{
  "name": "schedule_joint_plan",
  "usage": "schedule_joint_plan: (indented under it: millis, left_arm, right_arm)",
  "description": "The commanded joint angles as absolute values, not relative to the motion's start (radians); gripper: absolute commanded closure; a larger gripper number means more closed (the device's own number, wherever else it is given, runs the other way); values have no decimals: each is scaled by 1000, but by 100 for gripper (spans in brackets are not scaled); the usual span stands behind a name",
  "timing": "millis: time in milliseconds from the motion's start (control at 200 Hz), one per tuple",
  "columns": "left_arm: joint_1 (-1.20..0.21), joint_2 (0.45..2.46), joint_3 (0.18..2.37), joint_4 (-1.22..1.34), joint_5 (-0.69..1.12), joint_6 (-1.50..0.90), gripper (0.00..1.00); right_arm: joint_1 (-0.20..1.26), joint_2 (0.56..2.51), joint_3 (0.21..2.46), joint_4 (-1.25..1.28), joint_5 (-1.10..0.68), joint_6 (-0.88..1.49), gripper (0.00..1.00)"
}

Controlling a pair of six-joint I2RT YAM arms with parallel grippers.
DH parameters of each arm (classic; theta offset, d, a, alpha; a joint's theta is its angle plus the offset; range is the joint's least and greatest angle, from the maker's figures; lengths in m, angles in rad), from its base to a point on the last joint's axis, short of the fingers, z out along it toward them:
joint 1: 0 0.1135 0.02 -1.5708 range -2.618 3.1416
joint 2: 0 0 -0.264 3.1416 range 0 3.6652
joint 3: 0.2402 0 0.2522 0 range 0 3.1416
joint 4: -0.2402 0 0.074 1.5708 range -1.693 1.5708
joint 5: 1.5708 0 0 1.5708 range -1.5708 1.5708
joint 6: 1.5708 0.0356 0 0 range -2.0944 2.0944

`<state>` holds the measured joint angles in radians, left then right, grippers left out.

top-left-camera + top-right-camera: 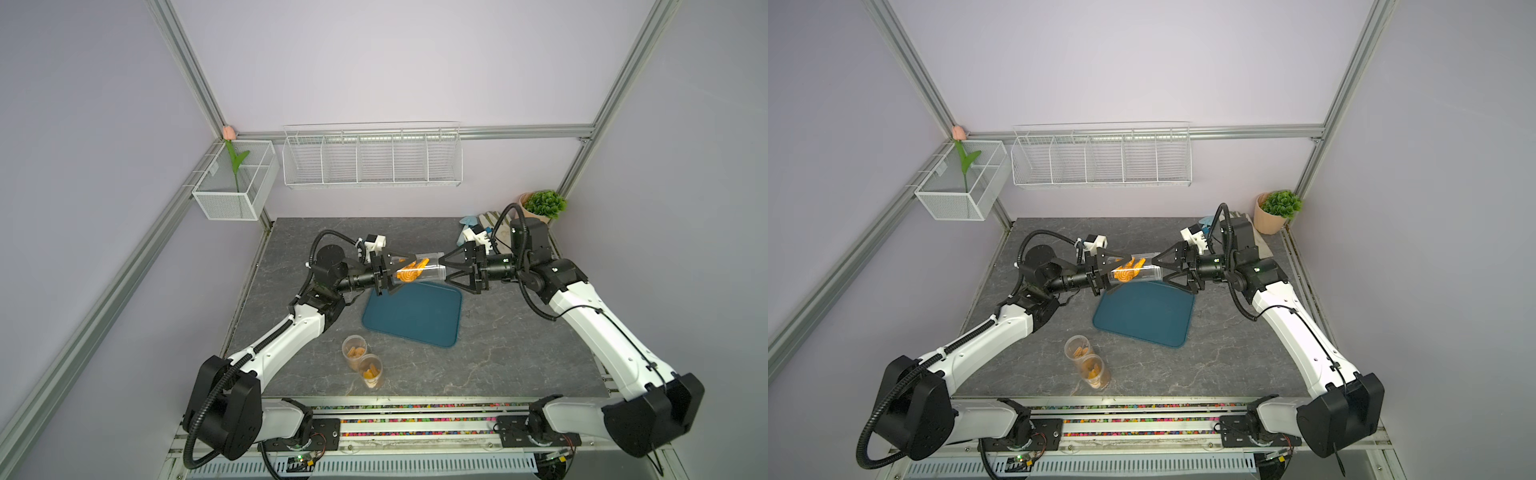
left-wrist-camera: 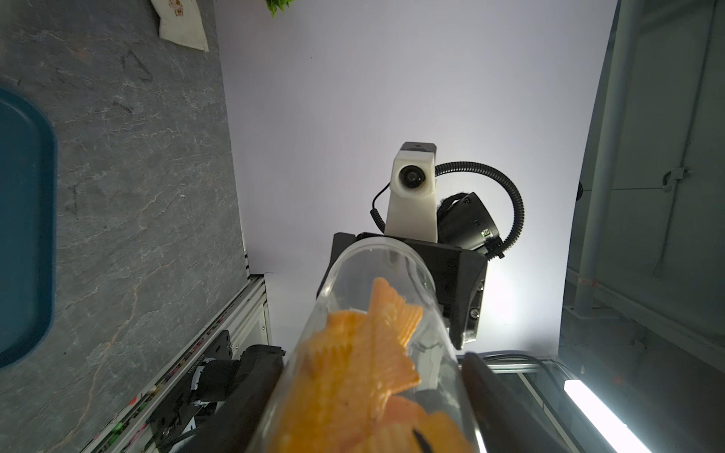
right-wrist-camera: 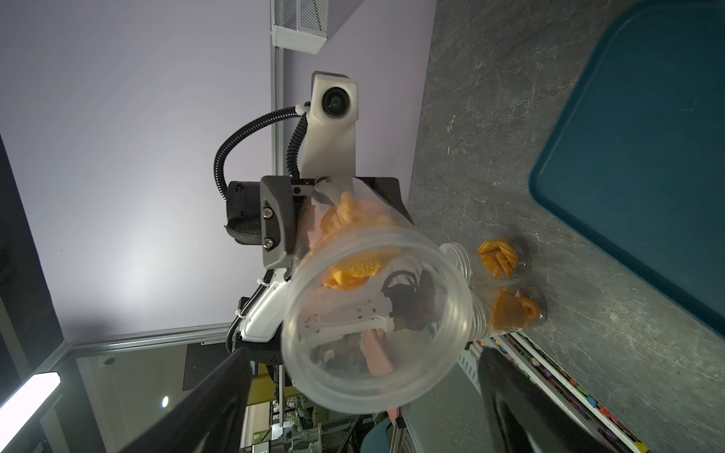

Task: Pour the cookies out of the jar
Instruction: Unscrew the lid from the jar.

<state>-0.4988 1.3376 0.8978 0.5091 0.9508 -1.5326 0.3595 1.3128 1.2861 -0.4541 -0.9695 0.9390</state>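
My left gripper [image 1: 405,271] [image 2: 368,412] is shut on a clear jar [image 1: 430,270] [image 1: 1146,271], which it holds level above the far edge of the teal tray [image 1: 415,320]. Orange cookies [image 1: 409,272] [image 2: 353,372] lie heaped in the end of the jar that the left gripper holds. The right gripper [image 1: 444,272] [image 3: 363,357] faces the jar's other end. It is open, and its fingertips [image 3: 490,361] stand on either side of that round clear end [image 3: 372,333] without touching it. I cannot tell whether a lid covers that end.
Two more clear jars with orange cookies [image 1: 354,351] [image 1: 370,370] stand on the grey tabletop in front of the tray's left corner. At the back right are a potted plant [image 1: 544,203] and a cloth [image 1: 500,226]. Wire baskets [image 1: 372,160] hang on the back wall.
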Motion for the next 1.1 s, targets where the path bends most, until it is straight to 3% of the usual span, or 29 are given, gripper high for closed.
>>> schedule_joint_plan:
  millis: [0,350,695,1095]
  left_arm:
    - [-503,1347,945,574,986,-1562,29]
    - [-503,1361,954,574,1008,-1564,30]
    - [-503,1368,968,574,1028,-1568,30]
    - [-504,1364,963,571,1039,-1568,30]
  right_arm:
    - [354,1311,1276,-392,-1000,957,8]
    - [355,1333,1271,-286,-1049,1006,0]
    - [353,1344,1261,-256,-1087,988,14]
    - [324,1344,1259,-306,-1115,927,20]
